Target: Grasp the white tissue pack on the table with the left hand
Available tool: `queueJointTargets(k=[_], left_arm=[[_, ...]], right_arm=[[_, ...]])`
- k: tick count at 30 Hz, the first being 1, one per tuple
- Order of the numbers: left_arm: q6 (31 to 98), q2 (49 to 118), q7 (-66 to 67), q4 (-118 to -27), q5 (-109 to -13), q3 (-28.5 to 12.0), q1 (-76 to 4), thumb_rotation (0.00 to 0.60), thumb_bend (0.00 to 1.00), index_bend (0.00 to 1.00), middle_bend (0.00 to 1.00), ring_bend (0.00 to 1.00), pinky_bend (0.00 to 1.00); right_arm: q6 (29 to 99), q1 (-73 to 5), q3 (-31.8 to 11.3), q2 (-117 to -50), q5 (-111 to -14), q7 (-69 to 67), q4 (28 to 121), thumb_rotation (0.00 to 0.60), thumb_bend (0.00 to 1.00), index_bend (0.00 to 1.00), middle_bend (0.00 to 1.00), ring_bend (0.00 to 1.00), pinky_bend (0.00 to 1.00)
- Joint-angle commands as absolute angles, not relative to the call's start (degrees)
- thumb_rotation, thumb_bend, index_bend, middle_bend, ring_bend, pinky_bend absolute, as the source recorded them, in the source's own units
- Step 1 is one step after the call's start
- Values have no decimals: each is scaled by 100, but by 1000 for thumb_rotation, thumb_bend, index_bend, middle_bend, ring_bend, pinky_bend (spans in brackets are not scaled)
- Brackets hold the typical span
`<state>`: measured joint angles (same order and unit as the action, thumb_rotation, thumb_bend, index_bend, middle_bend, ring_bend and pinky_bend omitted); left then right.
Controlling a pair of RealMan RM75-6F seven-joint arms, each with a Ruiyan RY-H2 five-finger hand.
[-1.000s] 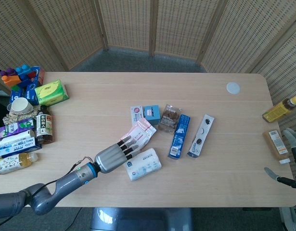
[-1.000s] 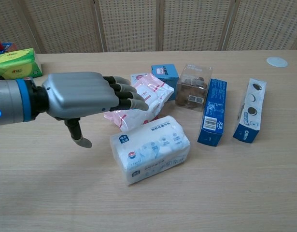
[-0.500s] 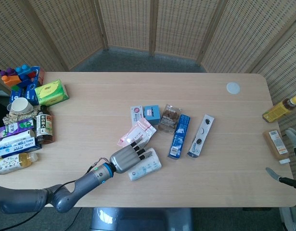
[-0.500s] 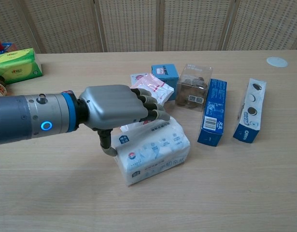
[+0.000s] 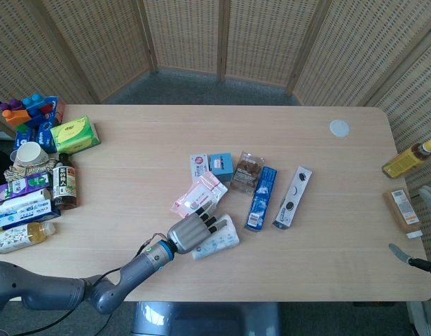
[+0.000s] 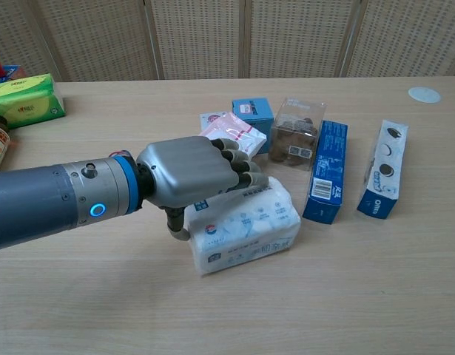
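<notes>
Pale wooden surface (image 5: 145,168) (image 6: 405,296) carries all items. Grey left hand (image 5: 190,232) (image 6: 189,171) lies over the white plastic tissue pack (image 5: 219,239) (image 6: 245,225), fingers (image 6: 242,168) curled over its top, thumb at its left end. Pack sits just in front of the pink snack packet (image 5: 199,194) (image 6: 234,133). Right hand barely in view; open.

Head view looked steeply down from high above the near edge, covering the whole table (image 5: 201,126). Chest view sat low, close, facing far. Both shared the centre.
</notes>
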<state>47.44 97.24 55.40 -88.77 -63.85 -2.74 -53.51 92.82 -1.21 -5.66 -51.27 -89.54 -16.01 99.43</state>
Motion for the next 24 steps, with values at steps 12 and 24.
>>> queueJointTargets(k=[12,24], left_arm=[[5481,9684,5498,-8779,-7020,-62,-5146,600,0,787,787,814,794],[6058,8310,5680,-9936,-7100,-167,-4926,600,0,803,830,848,814]], right_arm=[[9281,-115,-566,-5111,-8951,-1660,9942,600,0,0,0,0,0],[9293,-107,-545,-5112,-9001,-1619,9972,600,0,0,0,0,0]])
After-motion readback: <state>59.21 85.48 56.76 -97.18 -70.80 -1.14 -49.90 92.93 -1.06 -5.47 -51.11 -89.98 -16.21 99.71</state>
